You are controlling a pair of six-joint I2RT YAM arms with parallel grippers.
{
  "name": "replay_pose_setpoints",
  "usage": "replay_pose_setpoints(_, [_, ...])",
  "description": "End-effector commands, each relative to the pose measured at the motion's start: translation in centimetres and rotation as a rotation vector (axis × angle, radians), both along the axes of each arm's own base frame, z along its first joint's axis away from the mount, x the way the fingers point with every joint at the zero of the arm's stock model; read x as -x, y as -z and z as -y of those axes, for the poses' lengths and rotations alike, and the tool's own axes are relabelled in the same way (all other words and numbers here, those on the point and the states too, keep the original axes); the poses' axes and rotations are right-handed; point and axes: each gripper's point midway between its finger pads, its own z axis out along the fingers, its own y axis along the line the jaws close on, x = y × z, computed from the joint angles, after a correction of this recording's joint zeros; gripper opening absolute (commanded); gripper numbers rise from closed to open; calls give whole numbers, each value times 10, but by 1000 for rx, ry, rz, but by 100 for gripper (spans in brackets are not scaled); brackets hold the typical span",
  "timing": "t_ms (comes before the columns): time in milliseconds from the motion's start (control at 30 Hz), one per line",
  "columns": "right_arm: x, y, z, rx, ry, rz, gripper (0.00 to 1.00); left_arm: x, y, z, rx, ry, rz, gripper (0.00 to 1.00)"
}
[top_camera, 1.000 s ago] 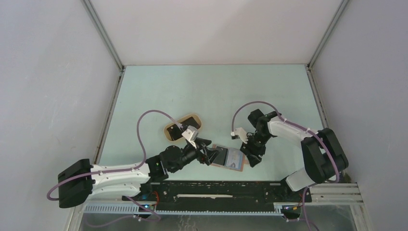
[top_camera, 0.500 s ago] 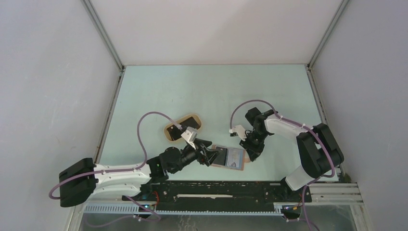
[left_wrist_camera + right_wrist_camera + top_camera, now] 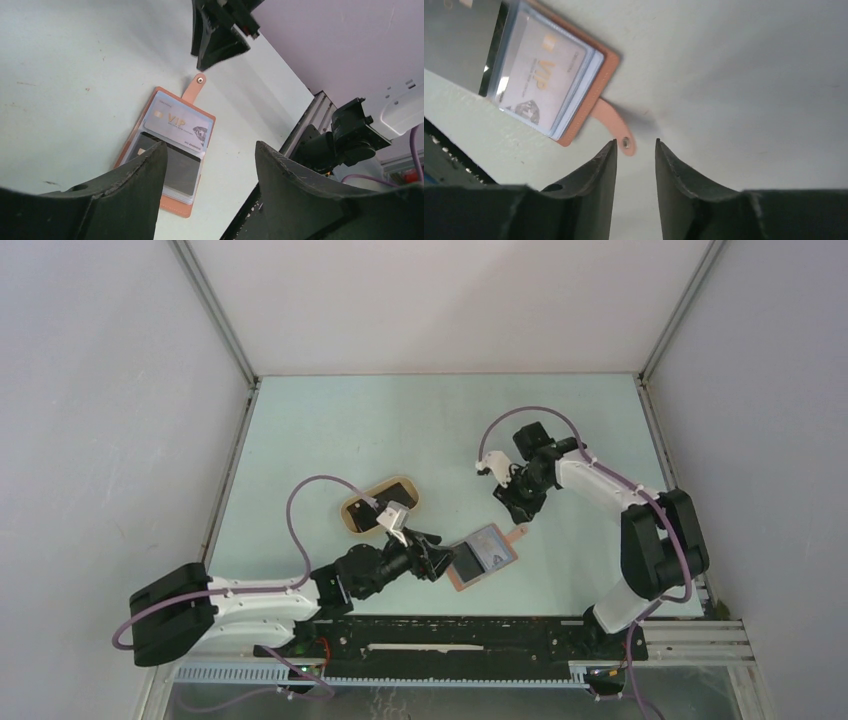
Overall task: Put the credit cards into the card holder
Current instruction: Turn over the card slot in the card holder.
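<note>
Pretty clearly a robotics lab test cell, not anybody's home or office. The pale green desk [image 3: 400, 430] is boxed in by plain white panels [image 3: 100, 440] on its left, right and far sides, with bare aluminium struts [image 3: 215, 310] rising from its far corners. Along the desk's near edge there's a black mounting rail [image 3: 500, 632] with two white-and-black robot arms [image 3: 250, 605] bolted on, purple cables [image 3: 325, 478] looping over the desk, and slotted cable trunking [image 3: 240, 672] just below the rail.
</note>
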Motion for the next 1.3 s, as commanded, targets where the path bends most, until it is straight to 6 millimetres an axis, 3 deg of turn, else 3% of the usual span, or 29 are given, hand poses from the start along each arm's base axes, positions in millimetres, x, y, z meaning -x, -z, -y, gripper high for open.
replay_pose_setpoints(0, [-32,-50,-5,-54,37,189,46,-8,-5,3,93,-50,-87,68])
replay_pose_setpoints(100, [-10,-88,-25,-282,57,171,52,-8,-5,11,123,-45,-133,63])
replay_pose_setpoints(133, [7,-97,-41,-423,50,99,56,-9,-6,13,134,-46,-142,61])
replay_pose_setpoints(267, [45,-94,-67,-626,74,-186,56,-14,6,22,137,-61,-187,51])
replay_pose_setpoints(433, [50,-51,-64,-555,198,-397,51,-18,20,39,131,-57,-242,40])
replay_pose_setpoints(633, [40,-12,-52,-426,300,-433,50,-23,43,56,82,-56,-285,26])
replay_pose_setpoints(900, [35,6,-48,-378,329,-446,49,-27,74,69,14,-67,-342,14])
replay_pose_setpoints(1267, [34,18,-47,-345,345,-481,48,-32,102,70,-38,-81,-391,9])
